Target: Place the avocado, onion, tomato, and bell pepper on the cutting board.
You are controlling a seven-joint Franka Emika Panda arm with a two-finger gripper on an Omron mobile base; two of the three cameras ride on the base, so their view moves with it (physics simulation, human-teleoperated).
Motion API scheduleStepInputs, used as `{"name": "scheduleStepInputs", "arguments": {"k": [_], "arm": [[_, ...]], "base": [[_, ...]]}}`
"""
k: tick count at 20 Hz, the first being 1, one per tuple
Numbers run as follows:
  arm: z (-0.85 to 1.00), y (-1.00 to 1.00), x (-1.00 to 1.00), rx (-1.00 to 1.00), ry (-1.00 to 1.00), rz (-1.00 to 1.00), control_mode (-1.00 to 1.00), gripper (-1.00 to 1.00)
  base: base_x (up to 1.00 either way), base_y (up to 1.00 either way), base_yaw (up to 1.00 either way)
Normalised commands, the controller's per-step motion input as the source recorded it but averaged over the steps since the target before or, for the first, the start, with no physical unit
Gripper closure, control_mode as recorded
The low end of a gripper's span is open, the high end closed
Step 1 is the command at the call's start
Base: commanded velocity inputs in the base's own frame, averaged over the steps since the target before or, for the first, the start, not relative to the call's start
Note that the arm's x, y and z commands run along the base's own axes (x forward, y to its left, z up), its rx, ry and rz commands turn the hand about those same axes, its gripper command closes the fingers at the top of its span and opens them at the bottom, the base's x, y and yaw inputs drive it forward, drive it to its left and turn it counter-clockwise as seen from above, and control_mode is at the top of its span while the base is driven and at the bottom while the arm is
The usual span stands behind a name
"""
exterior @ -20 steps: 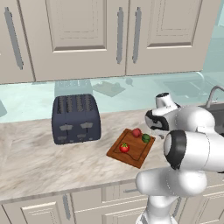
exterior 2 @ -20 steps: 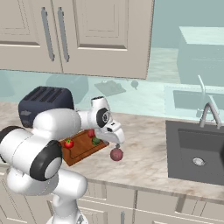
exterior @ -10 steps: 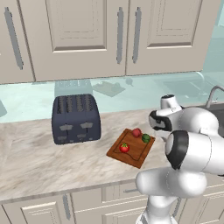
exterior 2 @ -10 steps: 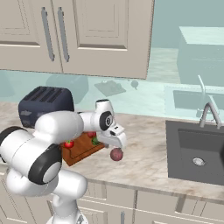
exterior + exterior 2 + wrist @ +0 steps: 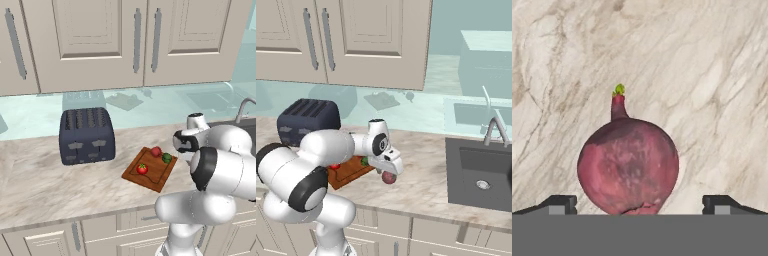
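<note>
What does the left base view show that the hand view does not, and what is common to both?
Left base view alone: the toaster and the cutting board carrying the tomato, bell pepper and avocado. Hand view alone: the onion on the counter, between the fingertips of the open gripper. Both share the marble counter.

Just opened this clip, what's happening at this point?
The robot's gripper hangs open over the onion, which sits on the marble counter between the fingertips, not yet gripped. The tomato, bell pepper and avocado already lie on the cutting board beside the toaster. Only the onion is left.
</note>
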Motion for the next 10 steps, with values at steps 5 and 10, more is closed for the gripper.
{"name": "scheduleStepInputs", "arguments": {"k": [5, 10], "arm": [[-0.19, -0.07, 0.00, 0.01, 0.00, 0.00, -1.00, -1.00], [-0.18, -0.04, 0.00, 0.00, 0.00, 0.00, -1.00, -1.00]], "base": [[0.00, 0.00, 0.00], [0.00, 0.00, 0.00]]}}
